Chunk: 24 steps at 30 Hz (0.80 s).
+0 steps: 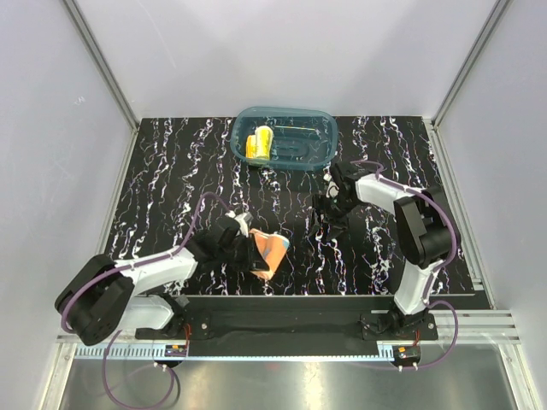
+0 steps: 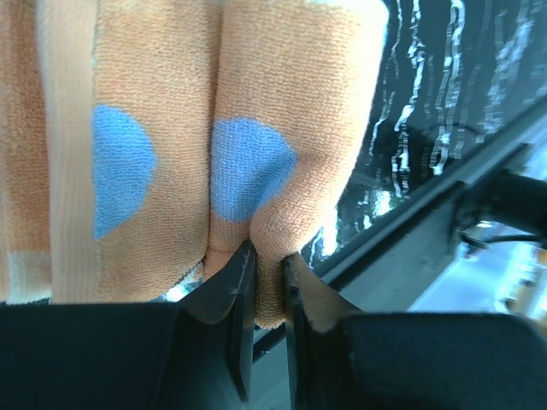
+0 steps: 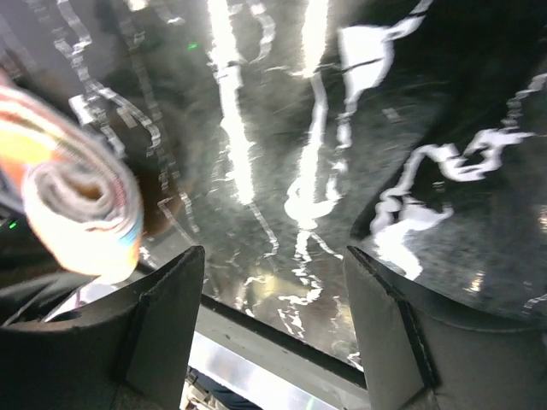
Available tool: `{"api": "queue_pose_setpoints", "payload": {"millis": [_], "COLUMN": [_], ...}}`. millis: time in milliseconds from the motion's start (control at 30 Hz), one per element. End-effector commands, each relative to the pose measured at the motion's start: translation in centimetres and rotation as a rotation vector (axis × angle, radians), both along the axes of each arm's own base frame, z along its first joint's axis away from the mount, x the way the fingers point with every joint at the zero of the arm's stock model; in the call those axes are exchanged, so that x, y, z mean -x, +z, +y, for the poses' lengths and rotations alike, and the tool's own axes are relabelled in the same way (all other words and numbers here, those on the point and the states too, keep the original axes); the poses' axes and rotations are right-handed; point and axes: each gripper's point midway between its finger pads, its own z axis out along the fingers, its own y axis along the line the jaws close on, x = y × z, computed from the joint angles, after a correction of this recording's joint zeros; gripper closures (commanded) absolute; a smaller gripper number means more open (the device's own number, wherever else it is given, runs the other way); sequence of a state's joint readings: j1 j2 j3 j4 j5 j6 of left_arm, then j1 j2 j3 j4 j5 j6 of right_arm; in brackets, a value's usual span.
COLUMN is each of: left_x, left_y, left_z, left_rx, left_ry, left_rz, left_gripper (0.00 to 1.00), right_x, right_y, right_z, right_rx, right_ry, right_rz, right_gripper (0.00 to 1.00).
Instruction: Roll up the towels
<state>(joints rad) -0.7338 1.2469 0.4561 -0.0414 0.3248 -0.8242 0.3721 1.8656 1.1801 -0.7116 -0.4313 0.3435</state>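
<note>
Jaws of low left arm (image 1: pixel 145 273) tight on orange towel (image 1: pixel 270 251)

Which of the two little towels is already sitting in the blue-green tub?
The yellow towel; it lies inside the teal tub at the back. The orange towel, with blue spots, is pinched in the left gripper near the front.

orange towel (image 2: pixel 171 145) cropped at left edge, rolled end blurred
</note>
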Motion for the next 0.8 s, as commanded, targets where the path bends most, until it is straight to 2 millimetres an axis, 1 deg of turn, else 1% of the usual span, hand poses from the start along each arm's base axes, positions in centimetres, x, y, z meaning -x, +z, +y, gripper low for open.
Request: {"api": "queue_pose_setpoints", "payload": {"millis": [0,67,100,167,200,267,300,333,400,433,467,533,567,600,633,700,733,767], "left_x": [0.2,0.0,0.0,-0.3,-0.4,-0.8,-0.8,-0.9,-1.1,-1.0,-1.0,-0.7,-1.0,-0.8,-0.6,-0.6,-0.4,-0.6], "left_y": [1.6,1.6,1.5,1.5,1.7,1.6,1.5,1.4,1.3,1.0,0.8,-0.2,-0.6,-1.0,-1.6,-2.0,-2.3,-2.5], "left_z": [-1.3,-1.2,-1.1,-0.7,-0.6,-0.1,0.2,0.4,0.9,1.1,1.4,2.0,2.3,2.5,2.8,3.1,3.3,3.5], "left_rx": [0.164,0.197,0.209,0.258,0.271,0.285,0.285,0.285,0.301,0.308,0.314,0.288,0.273,0.263,0.253,0.265,0.258,0.253], "left_ry": [-0.035,-0.029,-0.025,-0.005,0.000,0.023,0.028,0.035,0.051,0.067,0.080,0.099,0.115,0.120,0.129,0.141,0.147,0.160], "left_rz": [0.028,0.055,0.067,0.097,0.105,0.126,0.138,0.149,0.174,0.206,0.226,0.277,0.292,0.309,0.336,0.359,0.377,0.382], "left_gripper": [0.87,0.87,0.87,0.87,0.87,0.87,0.87,0.87,0.87,0.87,0.87,0.87,0.88,0.88,0.88,0.89,0.89,0.89], "right_x": [-0.3,-0.3,0.3,0.2,0.8,0.7,1.3,1.4,1.8,1.3,1.7,2.4,2.1,2.9,2.8,3.1,3.7,3.4], "right_y": [2.5,2.9,3.0,3.9,4.0,4.8,4.9,5.4,5.6,6.2,6.4,6.0,6.2,5.9,5.9,5.5,5.2,5.3], "right_z": [1.6,2.0,2.3,2.9,3.2,3.7,4.0,4.2,4.8,5.3,5.7,6.1,6.6,7.2,7.8,8.5,9.1,9.8], "right_rx": [-0.134,-0.164,-0.197,-0.247,-0.280,-0.331,-0.363,-0.389,-0.450,-0.486,-0.515,-0.535,-0.559,-0.565,-0.577,-0.574,-0.574,-0.588], "right_ry": [0.023,0.020,0.028,0.035,0.042,0.049,0.054,0.058,0.058,0.053,0.061,0.049,0.060,0.081,0.087,0.099,0.110,0.123], "right_rz": [-0.067,-0.080,-0.067,-0.094,-0.083,-0.114,-0.101,-0.112,-0.115,-0.149,-0.142,-0.122,-0.157,-0.148,-0.165,-0.173,-0.160,-0.194], "right_gripper": [0.27,0.27,0.28,0.27,0.28,0.27,0.27,0.27,0.26,0.26,0.26,0.26,0.26,0.26,0.26,0.27,0.27,0.27]}}
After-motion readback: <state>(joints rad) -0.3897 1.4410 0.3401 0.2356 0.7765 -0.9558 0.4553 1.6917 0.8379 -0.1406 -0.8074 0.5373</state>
